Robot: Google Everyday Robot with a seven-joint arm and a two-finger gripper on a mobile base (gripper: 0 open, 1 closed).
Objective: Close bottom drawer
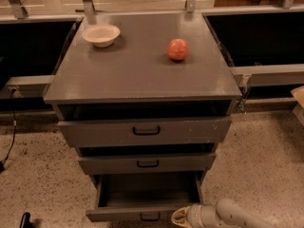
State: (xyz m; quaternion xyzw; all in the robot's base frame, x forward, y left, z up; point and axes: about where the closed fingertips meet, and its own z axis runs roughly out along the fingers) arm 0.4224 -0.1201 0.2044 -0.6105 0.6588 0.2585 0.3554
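Grey cabinet (pixel 142 80) fills frame centre, three drawers stacked at its front. Bottom drawer (pixel 118 214) sits at 6 o'clock, pulled far out past the other two. It's a deep plain grey-brown box with only its bare floor showing inside and a small black loop handle (pixel 150 217) on the front. Pale bowl (pixel 101 34) sits on the cabinet top at 10 o'clock, interior bare. Red fruit (pixel 177 49) is at 1 o'clock on the top. Gripper (pixel 182 217) is at 5 o'clock, just beside the handle at the drawer front; can't tell its state or contact.

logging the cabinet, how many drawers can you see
3, stacked: top drawer, middle drawer below it, bottom drawer open lowest, gripper near its front panel.
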